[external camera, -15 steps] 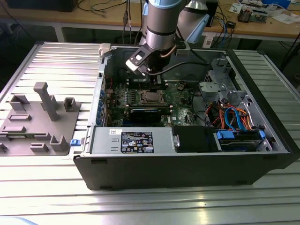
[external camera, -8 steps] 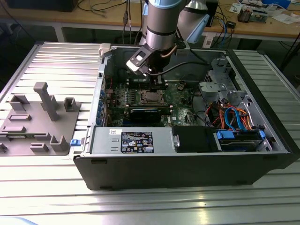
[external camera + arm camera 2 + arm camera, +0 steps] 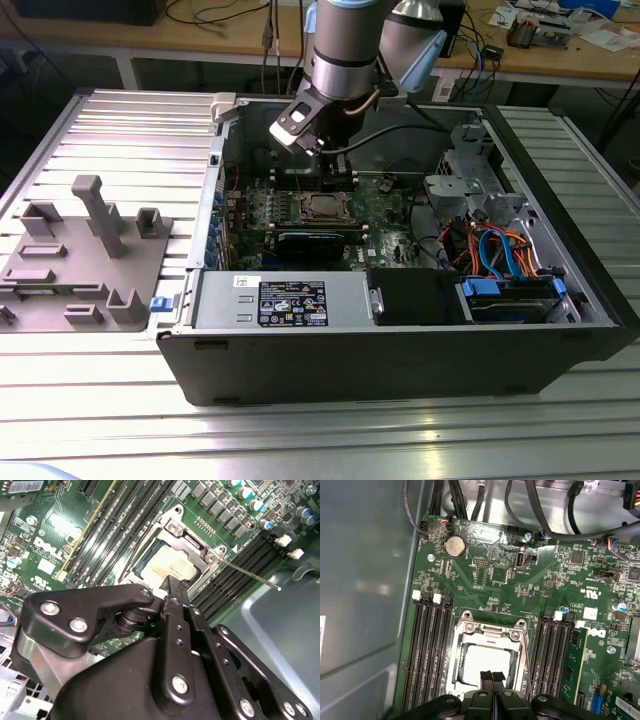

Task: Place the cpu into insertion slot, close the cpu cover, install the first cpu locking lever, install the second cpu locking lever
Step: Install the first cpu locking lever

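**Item 1, end effector (image 3: pixel 492 676).** You have it lowered into the open computer case (image 3: pixel 400 372). In both wrist views its two black fingertips (image 3: pixel 486 676) are pressed together with nothing visible between them. They sit right over one edge of the socket. You cannot tell whether they touch the metal.

**Item 2, cpu (image 3: pixel 487 660).** Seated in the insertion slot (image 3: pixel 461 675). Its pale top shows through the frame's window.

**Item 3, cpu cover (image 3: pixel 492 630).** Silvery frame lying flat over the slot, around the chip.

**Item 4, locking lever (image 3: pixel 250 575).** Thin straight rod. In the second wrist view it juts from a socket corner across the black memory slots (image 3: pixel 240 567), with its free end over the grey case floor.

**Item 5, second lever wire (image 3: pixel 129 562).** Thin and bowed, running along the opposite side of the socket.

**Item 6, motherboard (image 3: pixel 520 587).** Green board lying in the case, with a coin cell (image 3: pixel 455 546) near its far edge from the socket.

**Item 7, table (image 3: pixel 100 440).** Ribbed metal, carrying the case. A grey fixture tray (image 3: pixel 80 275) lies on it at the exterior view's left, just beside the case.
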